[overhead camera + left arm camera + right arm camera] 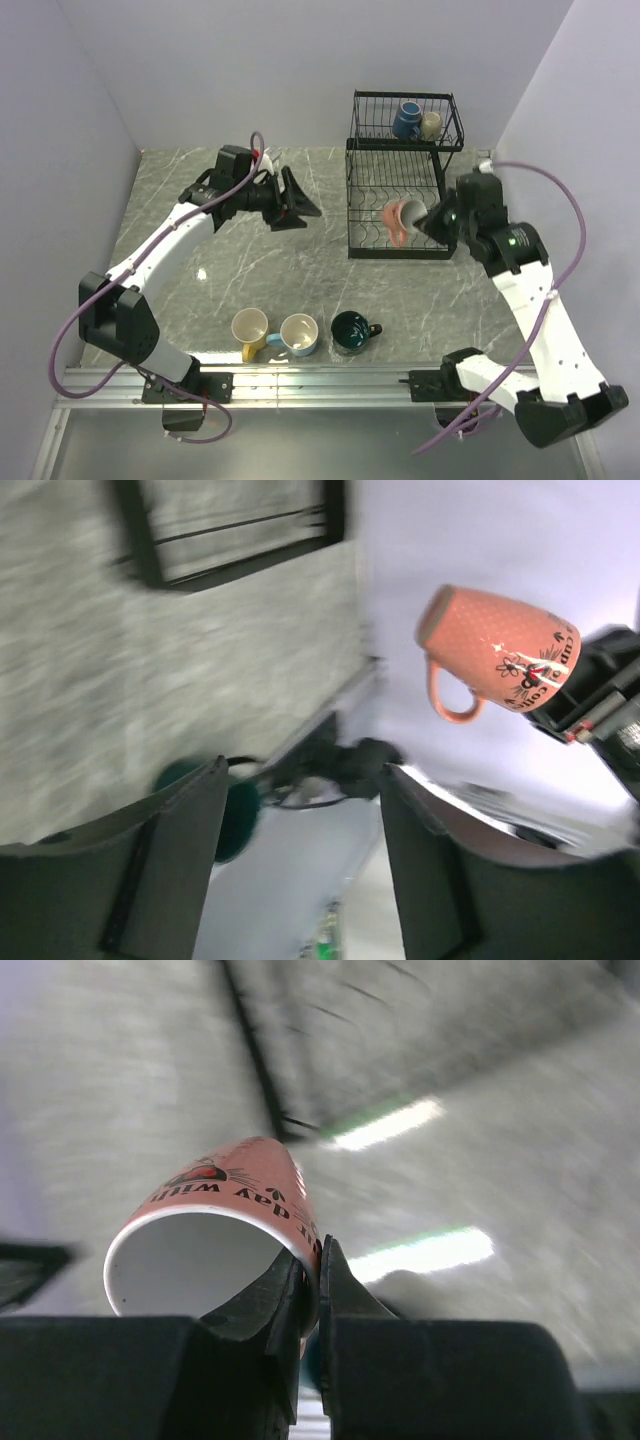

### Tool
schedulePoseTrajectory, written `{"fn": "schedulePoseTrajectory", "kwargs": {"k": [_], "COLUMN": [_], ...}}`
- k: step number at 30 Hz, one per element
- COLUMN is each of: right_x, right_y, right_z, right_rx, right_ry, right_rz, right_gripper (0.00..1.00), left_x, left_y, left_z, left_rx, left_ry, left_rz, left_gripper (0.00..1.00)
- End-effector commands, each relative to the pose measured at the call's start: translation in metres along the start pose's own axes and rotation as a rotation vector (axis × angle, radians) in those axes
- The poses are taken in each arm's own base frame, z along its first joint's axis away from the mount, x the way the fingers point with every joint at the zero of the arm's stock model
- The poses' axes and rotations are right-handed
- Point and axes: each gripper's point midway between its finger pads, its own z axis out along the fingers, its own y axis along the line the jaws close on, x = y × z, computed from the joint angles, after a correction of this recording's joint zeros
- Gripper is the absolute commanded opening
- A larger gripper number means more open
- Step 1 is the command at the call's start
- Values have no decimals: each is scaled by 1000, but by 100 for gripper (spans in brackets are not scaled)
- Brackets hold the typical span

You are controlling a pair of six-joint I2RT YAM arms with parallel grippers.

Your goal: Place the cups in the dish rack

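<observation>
- One orange-pink mug hangs in the air right of centre in the overhead frame, over the lower tray of the black wire dish rack and not yet set down.
- Its long axis lies nearly flat across the frame. The mouth faces right toward the right gripper and the base points left, with the handle hanging on the lower side.
- Seen from the right wrist, the fingers are pinched tight on the rim wall, one inside the mouth and one outside.
- I'd say the right arm is the one placed to pass the mug to the left gripper. The tray sits straight beneath, but the move turns on bringing the mug between the left gripper's jaws.
- Over at centre-left, the left gripper points toward the rack with its jaws spread wide and nothing between them, well apart from the mug.
- Up top, the upper basket already holds a navy blue mug and an olive-grey mug side by side.
- Along the bottom of the frame, a yellow mug, a light blue mug and a dark teal mug stand in a row on the grey marbled table, waiting their turn.
</observation>
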Motion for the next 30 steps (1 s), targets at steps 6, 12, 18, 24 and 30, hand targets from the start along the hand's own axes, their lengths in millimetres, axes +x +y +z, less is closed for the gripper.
{"fn": "schedulePoseTrajectory", "kwargs": {"k": [6,12,18,24,30], "right_x": [-40,-42,-47,-60,-67], "right_y": [131,174,193,197,205], "right_z": [-5,-17,-20,-13,0], "right_rx": [-595,-898,-1066,-1086,-1077], "right_ry": [85,183,241,175,145], "right_rz": [30,138,240,306,374], "right_gripper": [0,0,0,0,0], "left_x": [-35,-58,-73,-75,-70], "left_y": [-109,-125,-120,-122,-133], "left_z": [-15,-24,-14,-25,-36], "left_rx": [426,554,558,615,692], "left_ry": [3,-69,-71,-133,-146], "left_rz": [60,36,-15,-67,-35], "left_gripper": [70,70,69,67,60]}}
